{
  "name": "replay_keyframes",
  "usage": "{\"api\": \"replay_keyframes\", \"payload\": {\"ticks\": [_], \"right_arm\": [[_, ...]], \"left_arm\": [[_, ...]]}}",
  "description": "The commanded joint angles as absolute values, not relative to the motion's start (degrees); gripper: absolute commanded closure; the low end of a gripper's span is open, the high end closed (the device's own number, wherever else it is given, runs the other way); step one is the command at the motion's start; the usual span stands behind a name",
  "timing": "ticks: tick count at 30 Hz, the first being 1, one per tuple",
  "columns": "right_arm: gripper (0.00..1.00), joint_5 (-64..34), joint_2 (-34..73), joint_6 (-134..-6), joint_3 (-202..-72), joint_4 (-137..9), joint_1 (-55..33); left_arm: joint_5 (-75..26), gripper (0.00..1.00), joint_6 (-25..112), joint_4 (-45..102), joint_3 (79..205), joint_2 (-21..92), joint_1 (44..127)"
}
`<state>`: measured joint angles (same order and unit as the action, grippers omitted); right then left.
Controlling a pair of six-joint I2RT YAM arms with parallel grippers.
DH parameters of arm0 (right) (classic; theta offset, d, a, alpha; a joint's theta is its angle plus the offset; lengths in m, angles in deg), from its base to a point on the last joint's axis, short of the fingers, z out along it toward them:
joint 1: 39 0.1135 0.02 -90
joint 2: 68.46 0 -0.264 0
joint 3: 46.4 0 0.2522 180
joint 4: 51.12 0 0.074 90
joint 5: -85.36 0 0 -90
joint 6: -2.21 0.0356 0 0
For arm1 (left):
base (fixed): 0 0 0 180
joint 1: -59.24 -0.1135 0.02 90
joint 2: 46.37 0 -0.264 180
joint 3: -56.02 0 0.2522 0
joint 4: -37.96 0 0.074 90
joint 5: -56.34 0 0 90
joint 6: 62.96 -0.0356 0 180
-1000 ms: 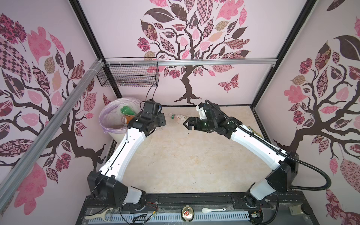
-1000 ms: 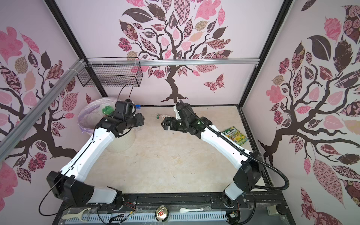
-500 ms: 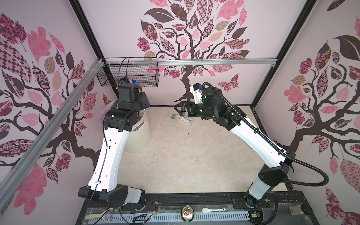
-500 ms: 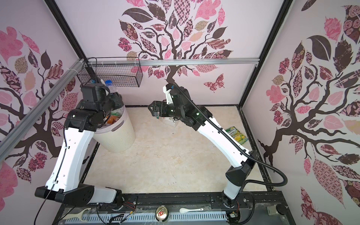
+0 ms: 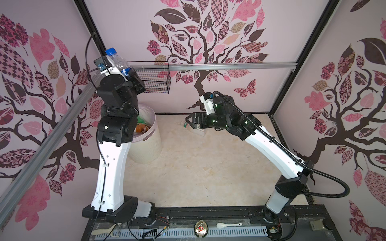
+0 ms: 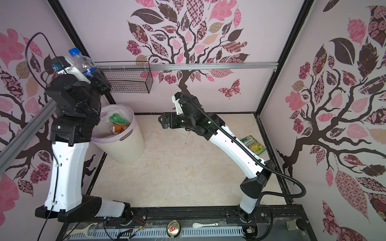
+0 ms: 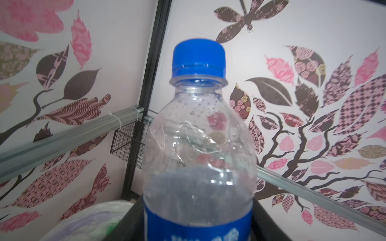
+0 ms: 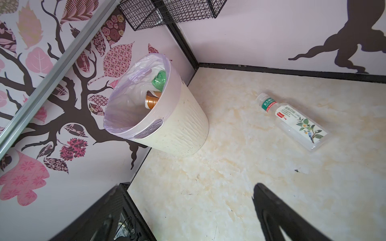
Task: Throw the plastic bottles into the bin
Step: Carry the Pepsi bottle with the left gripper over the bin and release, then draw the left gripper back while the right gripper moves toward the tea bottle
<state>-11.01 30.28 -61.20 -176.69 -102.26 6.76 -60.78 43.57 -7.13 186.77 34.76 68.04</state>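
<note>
The left gripper point(image 5: 130, 74) grips 1 blue-capped bottle point(image 7: 198, 146) around its blue label. The bottle is held cap-up, high beside the wire basket point(image 5: 154, 79) and well above the bin point(image 8: 177, 129). It is clear, with droplets inside and a dented shoulder. The cream bin, lined with a lilac bag, stands in the far left corner of the table point(image 5: 198, 167). It holds 1 green bottle point(image 8: 159, 80) and 1 brown bottle point(image 8: 152, 100). 1 white-labelled bottle point(image 8: 292, 121), clear with a leaf print, lies on the table near the right gripper point(image 5: 189, 123), whose jaws are wide and empty.

bin point(image 8: 177, 129) mouth unobstructed; wire basket point(image 6: 129, 80) beyond bottle point(image 7: 198, 135) in left tool point(image 6: 90, 73)
</note>
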Motion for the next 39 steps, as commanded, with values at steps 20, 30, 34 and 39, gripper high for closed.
{"api": "replay_keyframes", "payload": {"ticks": [20,30,34,39], "right_arm": [[0.01,-10.0,30.4,-62.7,-171.8,-102.4,6.9],[0.00,-9.3,24.3,-59.3,-159.4,-98.1,-0.8],[0.00,-7.6,25.1,-60.1,-157.6,-97.6,-4.9],[0.00,-3.4,29.7,-65.9,-157.6,-96.8,-6.4]], "left_arm": [[-51.4,0.02,57.3,-12.9,173.6,32.5,69.9],[-50.6,0.02,58.6,-12.4,159.8,26.4,82.7],[-47.7,0.02,60.3,-13.0,156.1,27.2,86.9],[-39.6,0.02,66.8,-11.1,149.1,28.5,87.2]]}}
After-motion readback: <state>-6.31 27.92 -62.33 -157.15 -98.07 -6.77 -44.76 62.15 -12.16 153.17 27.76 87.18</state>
